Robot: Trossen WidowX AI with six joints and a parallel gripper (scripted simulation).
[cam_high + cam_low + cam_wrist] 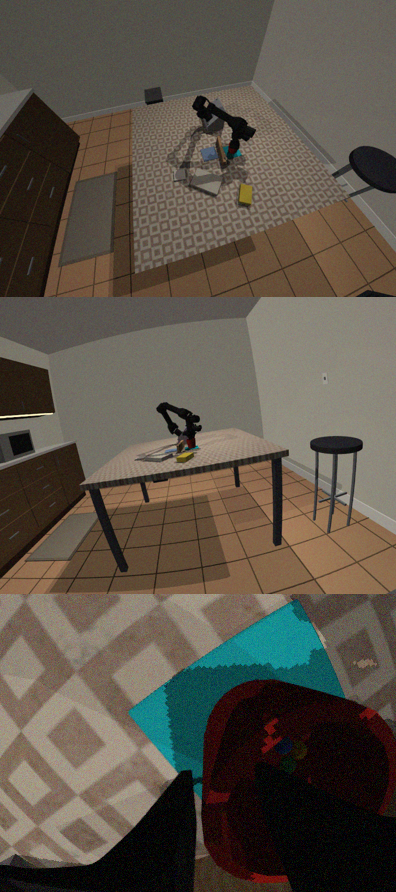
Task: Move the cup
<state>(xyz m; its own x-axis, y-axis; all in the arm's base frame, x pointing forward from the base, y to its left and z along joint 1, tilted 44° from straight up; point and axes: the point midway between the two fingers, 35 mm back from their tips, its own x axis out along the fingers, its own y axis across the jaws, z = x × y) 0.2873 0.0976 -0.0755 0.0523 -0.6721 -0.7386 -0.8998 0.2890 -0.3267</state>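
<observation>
End effector (pixel 226 774) part-open, not wide: one finger outside the wall of the red cup (pixel 222 738) with a thin gap showing, the other dark finger down inside the mouth, so the wall looks freed rather than pinched. Cup stands upright on the teal pad (pixel 266 645), covering the pad's near corner, base apparently down on it. Judged rigid, thin-walled and light, likely top-heavy with a loose load; the rim wall is the only sensible hold, one finger in and one out, and a sideways drag on retreat could tip it. Contents: a few small marbles (pixel 285 747), blue, green and yellowish, clustered on the cup floor; none seen outside the cup. Beyond the cup on the patterned desk (pixel 80 645): an upright wooden block (pixel 220 152) just beside it, the light-blue pad (pixel 209 154) past that block, then a grey flat box (pixel 206 181) and a yellow block (pixel 245 193) well apart from the cup.
</observation>
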